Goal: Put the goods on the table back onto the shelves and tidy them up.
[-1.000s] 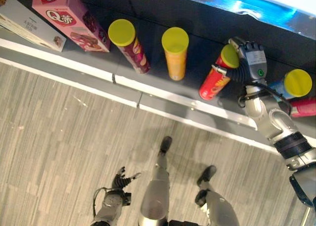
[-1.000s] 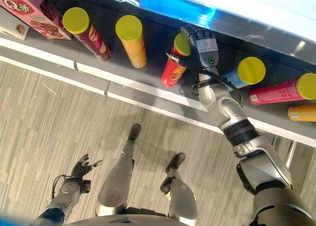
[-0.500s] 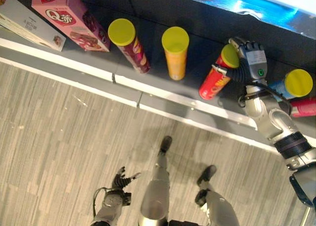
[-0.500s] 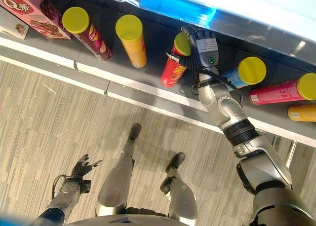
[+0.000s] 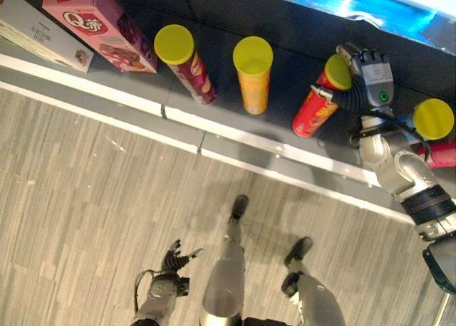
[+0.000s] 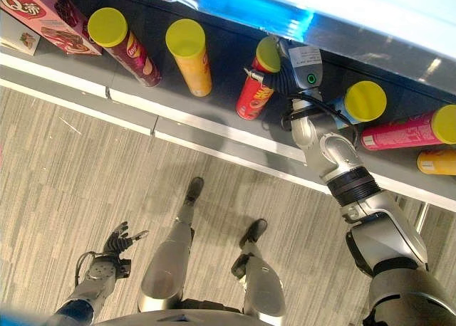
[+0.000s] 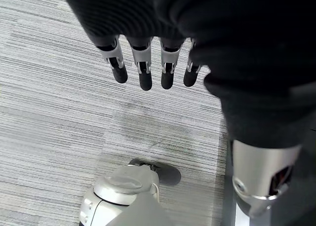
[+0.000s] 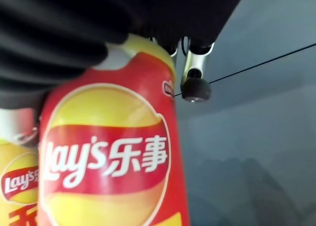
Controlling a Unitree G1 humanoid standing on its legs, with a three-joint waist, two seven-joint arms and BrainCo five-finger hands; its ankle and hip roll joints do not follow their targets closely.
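The right hand [image 5: 367, 77] is wrapped around the red can [image 5: 317, 105] on the shelf [image 5: 214, 130] at the upper right, and should stand it straight before letting go.

This looks like a shop, or a mock-up of one. A long dark grey shelf [image 5: 214, 123] with a pale front edge carries packaged snacks set out in a row: crisp tubes [image 5: 253, 77] with yellow lids in maroon, orange, red, blue and pink, and a pink and a white box at one end. The floor [image 5: 85, 198] is grey striped carpet tile, as in a retail or office space.
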